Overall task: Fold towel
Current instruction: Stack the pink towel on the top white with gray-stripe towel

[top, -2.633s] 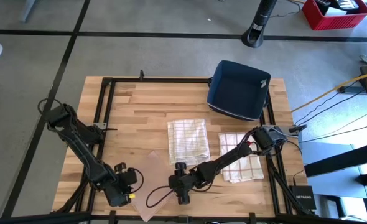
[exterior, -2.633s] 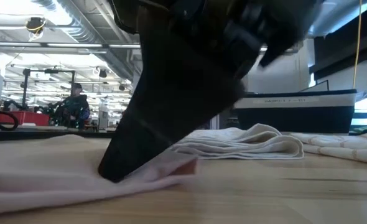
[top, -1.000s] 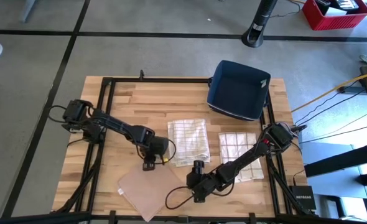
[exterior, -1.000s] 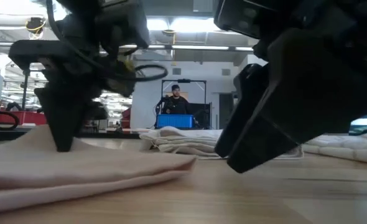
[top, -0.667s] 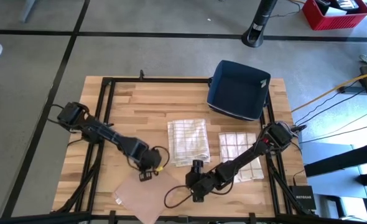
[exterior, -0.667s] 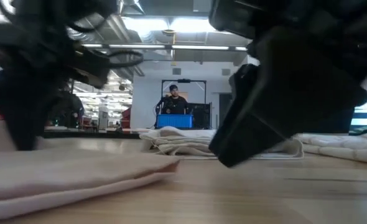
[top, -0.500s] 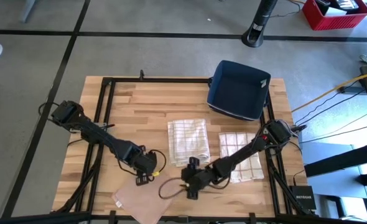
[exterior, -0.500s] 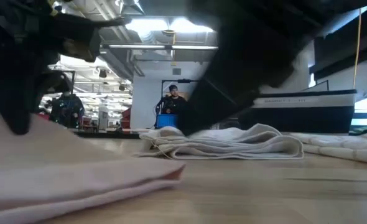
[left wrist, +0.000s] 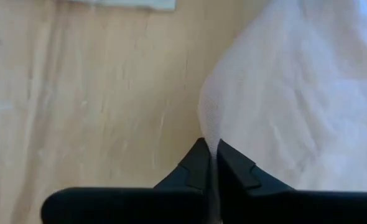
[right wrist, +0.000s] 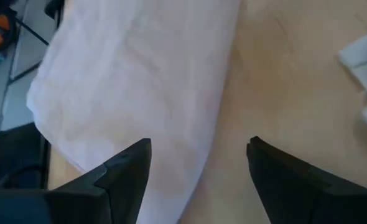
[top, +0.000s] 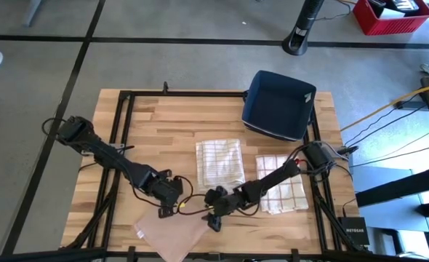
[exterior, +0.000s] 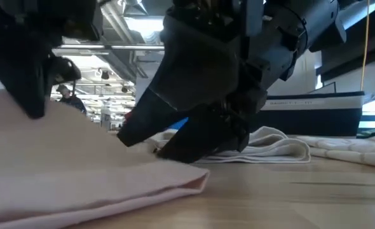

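A plain pinkish-beige towel [top: 172, 233] lies at the table's near edge, between my two grippers. My left gripper [top: 162, 211] is shut on its far part, which rises off the table in the low view [exterior: 79, 159]. My right gripper [top: 213, 220] stands open just right of the towel and low over the wood. In the right wrist view its fingers [right wrist: 126, 171] straddle the towel's right edge [right wrist: 214, 106] and touch nothing that I can see. My left gripper pinches the towel's far edge [left wrist: 213, 127] between its two shut fingers; one layer or several, I cannot tell. The fingers come from above, slanting down. The held edge is lifted, and the cloth slopes down from it onto the table [exterior: 175, 184].
Two folded checked towels [top: 220, 164] [top: 281, 182] lie mid-table, the right one under my right arm. A dark blue bin [top: 278, 104] stands at the far right. Black frame rails [top: 120, 131] run along the table's sides. Bare wood lies at the far left.
My left gripper has shut on the towel's far corner and carried it up and toward the table's near left. That part has lifted, and the rest has stayed on the table. My right gripper, still open, has moved left toward the towel and has rolled.
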